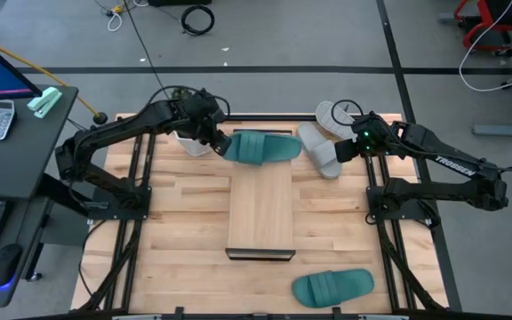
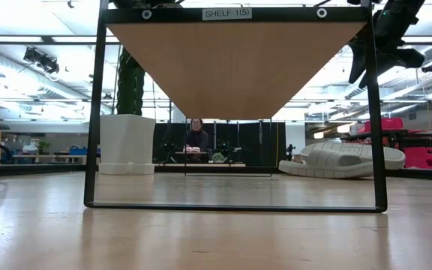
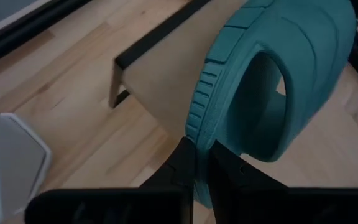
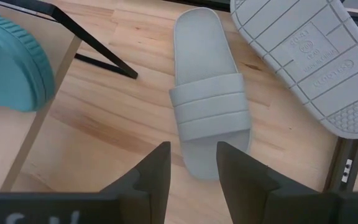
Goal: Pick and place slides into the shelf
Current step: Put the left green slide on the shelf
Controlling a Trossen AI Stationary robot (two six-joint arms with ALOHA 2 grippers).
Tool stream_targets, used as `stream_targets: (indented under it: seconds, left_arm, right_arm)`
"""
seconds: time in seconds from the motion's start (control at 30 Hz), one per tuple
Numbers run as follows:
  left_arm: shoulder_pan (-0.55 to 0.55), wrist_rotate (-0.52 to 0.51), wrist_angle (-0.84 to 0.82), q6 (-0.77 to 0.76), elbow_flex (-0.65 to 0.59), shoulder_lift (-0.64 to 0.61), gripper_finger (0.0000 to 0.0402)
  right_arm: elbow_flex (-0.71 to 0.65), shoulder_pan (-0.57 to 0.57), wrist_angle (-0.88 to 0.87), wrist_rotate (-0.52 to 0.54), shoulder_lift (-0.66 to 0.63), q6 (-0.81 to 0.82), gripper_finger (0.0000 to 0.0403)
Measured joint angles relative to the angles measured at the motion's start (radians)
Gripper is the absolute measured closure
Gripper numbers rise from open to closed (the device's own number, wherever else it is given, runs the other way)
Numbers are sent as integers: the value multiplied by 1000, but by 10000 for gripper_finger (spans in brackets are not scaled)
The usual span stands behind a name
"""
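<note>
Gripping teal slide (image 3: 272,81) edge, left gripper (image 3: 196,163), over shelf (image 1: 260,209).

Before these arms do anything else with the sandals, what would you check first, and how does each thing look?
1. Left gripper shut on the teal slide: ok.
2. That slide is over the shelf: partly, at the far end only.
3. Shelf top free: ok.
4. Right gripper open above the grey slide: ok.
5. Second grey slide lies sole up: not ok.
6. Second teal slide still on the table: not ok.
</note>
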Motion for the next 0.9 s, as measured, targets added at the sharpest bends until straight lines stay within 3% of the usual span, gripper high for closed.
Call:
stream_targets:
  seconds: [0.9]
  left_arm:
    - [21,66,30,25,0,0,380]
  right_arm:
    - [0,0,7,0,0,1,265]
